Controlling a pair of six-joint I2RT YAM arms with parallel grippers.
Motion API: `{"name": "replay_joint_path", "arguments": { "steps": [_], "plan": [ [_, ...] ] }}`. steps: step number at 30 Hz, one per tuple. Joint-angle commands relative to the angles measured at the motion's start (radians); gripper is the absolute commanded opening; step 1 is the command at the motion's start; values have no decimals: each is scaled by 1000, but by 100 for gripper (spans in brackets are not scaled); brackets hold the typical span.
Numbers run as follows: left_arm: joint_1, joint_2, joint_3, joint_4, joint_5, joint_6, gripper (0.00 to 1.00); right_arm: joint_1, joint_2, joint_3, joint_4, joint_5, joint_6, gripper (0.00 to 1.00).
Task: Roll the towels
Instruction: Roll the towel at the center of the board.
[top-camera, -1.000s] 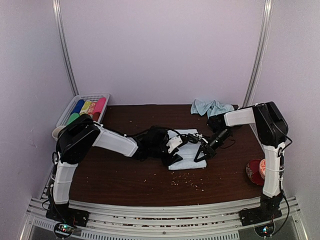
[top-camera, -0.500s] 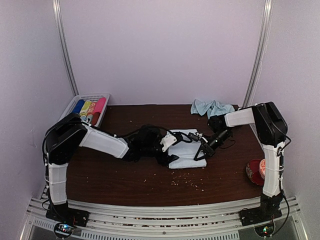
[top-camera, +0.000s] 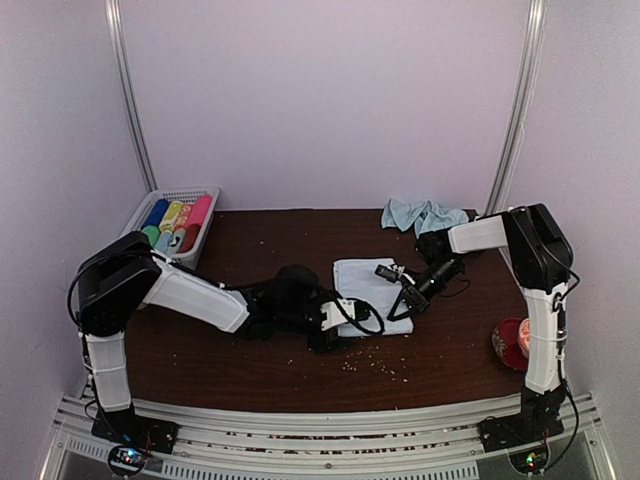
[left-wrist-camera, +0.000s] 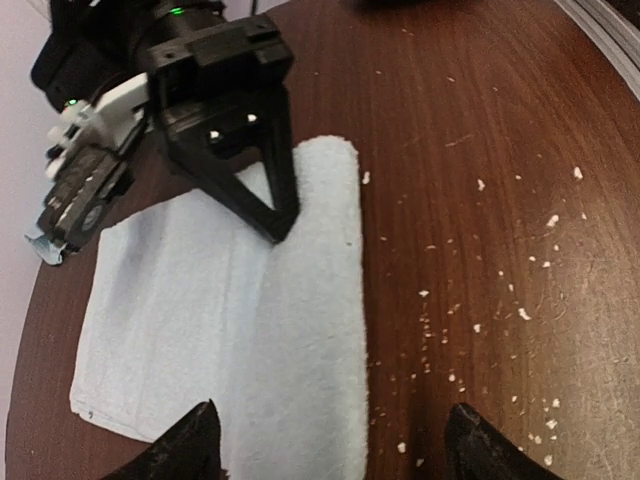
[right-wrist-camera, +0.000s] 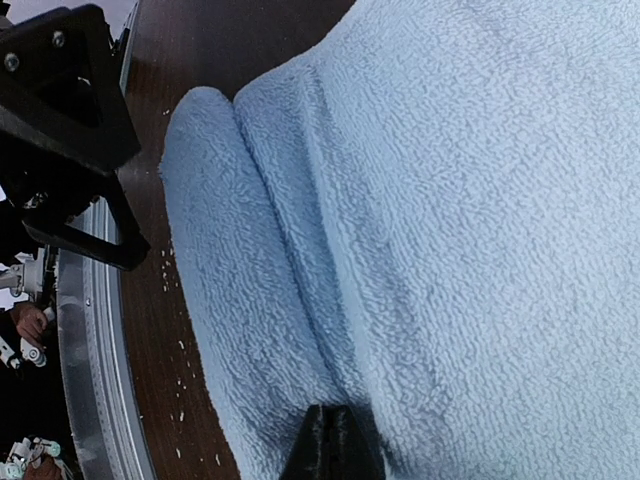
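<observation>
Crosswise, towel (top-camera: 363, 284) fold left-to-right.

Dark wood table (top-camera: 250, 370), crumbs (top-camera: 375, 365) scattered at the front. Flat towel (top-camera: 365, 283) centre, near edge rolled. Crumpled towel (top-camera: 422, 214) back right. White basket (top-camera: 140, 215) far-left corner.

Spread towel (top-camera: 365, 285) edge-rolled; far towel (top-camera: 422, 214) seemingly crumpled.

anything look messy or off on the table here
Pale crumbs are scattered over the table on the near side of the spread towel. The second towel lies crumpled at the far edge, not spread out.
</observation>
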Motion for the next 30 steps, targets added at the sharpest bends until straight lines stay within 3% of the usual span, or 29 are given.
{"name": "replay_joint_path", "arguments": {
  "steps": [1, 15, 17, 22, 26, 30],
  "plan": [
    [-44, 62, 23, 6, -102, 98, 78, -6, 45, -7, -20, 101, -12, 0],
    [-51, 134, 59, 24, -270, 113, 66, -10, 48, -2, -40, 93, -32, 0],
    [-52, 140, 67, 16, -266, 116, 60, -9, 48, 1, -42, 93, -33, 0],
    [-55, 142, 85, -40, -210, 145, 24, -10, 39, 23, -78, 87, -41, 0],
    [-59, 143, 104, -89, -188, 153, 0, -9, 7, 36, -100, 82, -90, 7],
    [-59, 144, 144, -173, -156, 131, 0, -13, -52, 59, -168, 85, -167, 16]
  ]
}}
